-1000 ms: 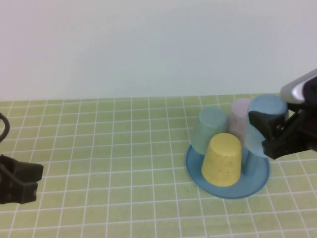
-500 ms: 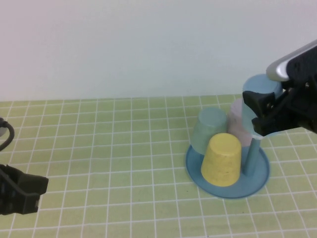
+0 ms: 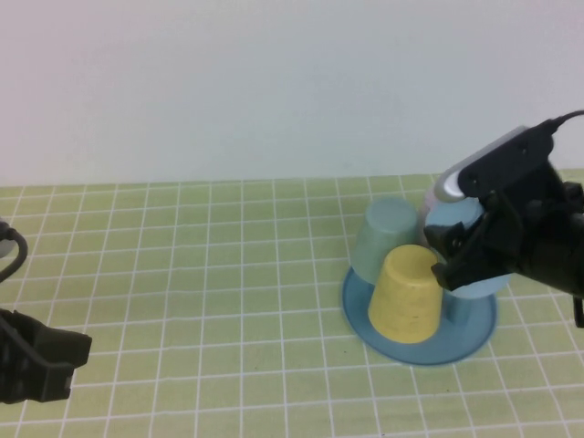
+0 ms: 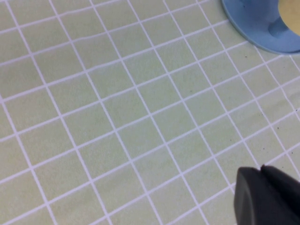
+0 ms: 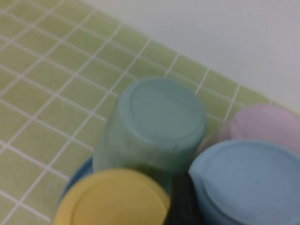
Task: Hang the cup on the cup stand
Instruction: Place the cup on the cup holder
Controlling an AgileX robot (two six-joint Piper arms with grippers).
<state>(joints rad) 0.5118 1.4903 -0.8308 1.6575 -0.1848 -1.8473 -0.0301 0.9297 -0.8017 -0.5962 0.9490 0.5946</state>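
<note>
The right gripper (image 3: 456,251) is sitting over the right side of the cup stand (image 3: 401,347), jaws standing wide and wrapped around the cup (image 3: 453,224), which is being held upside down so its open mouth can drop over a peg; I judge it is grasping the cup rather than letting go, since the black fingers are hugging its sides. The cup is hanging low over the stand's right half, just beside the yellow cup (image 3: 406,292) and in front of the pale lilac cup (image 5: 262,124), with the teal-green cup (image 3: 383,233) at the back left, all three already inverted on their pegs. In the right wrist view the cup's flat bottom (image 5: 248,183) is filling the near corner, tight against its neighbours, so clearance looks slim. The left gripper (image 3: 41,356) is parked clenched at the near left of the green grid table (image 3: 201,274), well apart from the stand, out of the way since one arm is doing the job. Compared with half a second ago, the right arm is coming down and swinging leftward: the cup was higher then with a bare teal peg showing under it, and now that peg is hidden, so seating is likely under way.
</note>
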